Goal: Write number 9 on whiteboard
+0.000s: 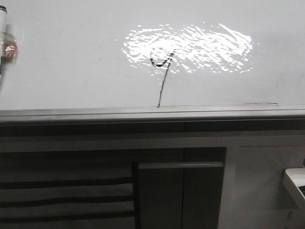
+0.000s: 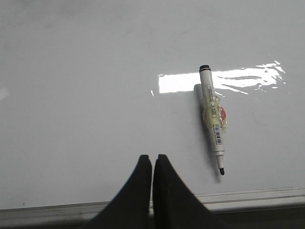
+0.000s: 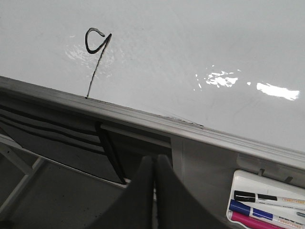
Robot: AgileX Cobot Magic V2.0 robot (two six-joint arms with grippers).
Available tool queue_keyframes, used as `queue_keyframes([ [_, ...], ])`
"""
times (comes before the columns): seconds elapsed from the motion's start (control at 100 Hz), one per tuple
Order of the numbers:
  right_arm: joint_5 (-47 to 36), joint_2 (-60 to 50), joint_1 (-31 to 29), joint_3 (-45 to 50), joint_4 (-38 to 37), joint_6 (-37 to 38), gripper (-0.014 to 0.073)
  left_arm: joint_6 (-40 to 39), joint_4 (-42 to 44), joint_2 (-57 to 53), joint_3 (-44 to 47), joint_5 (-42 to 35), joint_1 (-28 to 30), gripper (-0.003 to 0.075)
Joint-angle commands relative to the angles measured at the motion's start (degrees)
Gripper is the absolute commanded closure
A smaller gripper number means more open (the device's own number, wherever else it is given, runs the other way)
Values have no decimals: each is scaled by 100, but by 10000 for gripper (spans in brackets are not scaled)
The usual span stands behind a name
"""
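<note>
While both claws are seen with fingers pressed together, holding nothing, the number 9 (image 3: pixel 96 57) is drawn on the whiteboard (image 3: pixel 190 43) well ahead of the right gripper (image 3: pixel 153 164), its tail reaching the edge rail (image 3: pixel 143 119). A marker (image 2: pixel 212 119) lies ahead of the left gripper (image 2: pixel 152 164), apart. Glare partly hides the loop. A pen tray (image 3: pixel 267 200) is cut off.

The front camera faces forward over the whiteboard (image 1: pixel 71 57) from beyond its near rail; the left wrist camera looks down close on the board's left part; the right wrist camera sits off the near edge, sharing the number 9 (image 3: pixel 95 52) with the front view.
</note>
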Motion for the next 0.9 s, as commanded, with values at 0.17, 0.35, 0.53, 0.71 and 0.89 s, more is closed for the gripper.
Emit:
queue_keyframes([
  [0.17,-427,21,-28,-143,-2,-14,666,-6,-83,-157,172,-500,24,741],
  [0.35,-427,21,-28,-143,-2,-14,666,-6,-83,-157,172,-500,24,741],
  [0.53,-673,-261,-77,86,-187,-97,666,-6,-83,-147,172,-500,24,741],
  [0.71,-2932,-1509,-834,1661,24,-97,666,-6,-83,-147,172,-500,24,741],
  [0.89,-3413,-2569,-1264,2825,117,-97,666,-6,-83,-147,172,-500,24,741],
])
